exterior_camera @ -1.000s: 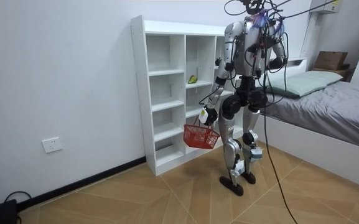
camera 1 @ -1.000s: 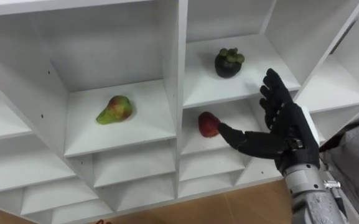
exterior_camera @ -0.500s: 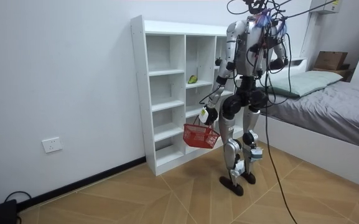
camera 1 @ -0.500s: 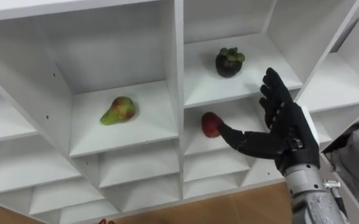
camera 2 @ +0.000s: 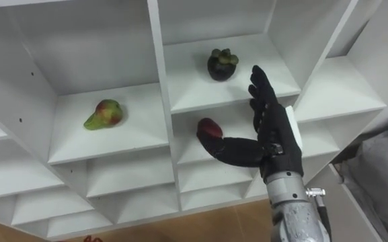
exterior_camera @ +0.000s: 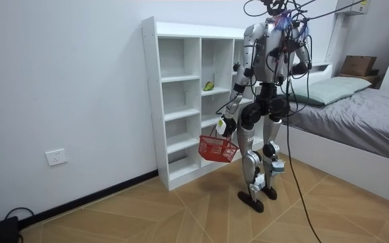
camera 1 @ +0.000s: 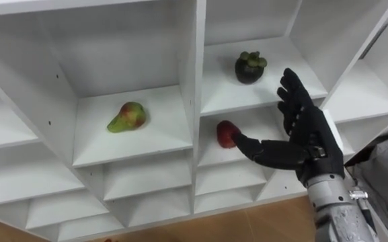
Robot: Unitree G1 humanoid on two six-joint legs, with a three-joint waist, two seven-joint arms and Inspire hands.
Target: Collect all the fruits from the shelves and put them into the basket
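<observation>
The left hand (exterior_camera: 225, 126) hangs low at the robot's side, closed on the handle of a red basket (exterior_camera: 218, 147) that dangles at knee height over the wooden floor (exterior_camera: 181, 209). The robot stands upright, close in front of a white closet (camera 1: 195, 81) of open compartments set against the wall, with a bed (exterior_camera: 356, 115) behind it at the room view's right.

The right hand (camera 1: 301, 134) is raised in front of the shelves with its palm turned to the robot's left. Its fingers are straight and spread apart, pointing up and away, and the thumb is stretched out sideways. The hand holds nothing. The tip of the thumb lies just beside a red strawberry (camera 1: 226, 134) – whether it touches the fruit I cannot tell. The strawberry sits on the shelf of the middle column, near the front edge and close to the upright divider.

In the compartment to the left of that divider, a little higher, a green and red pear (camera 1: 127, 117) lies on its side in the middle of its shelf, well apart from the hand.

One shelf above the strawberry, farther back, a dark mangosteen (camera 1: 250, 67) with a green cap stands upright – just beyond the raised fingertips and clear of them.
</observation>
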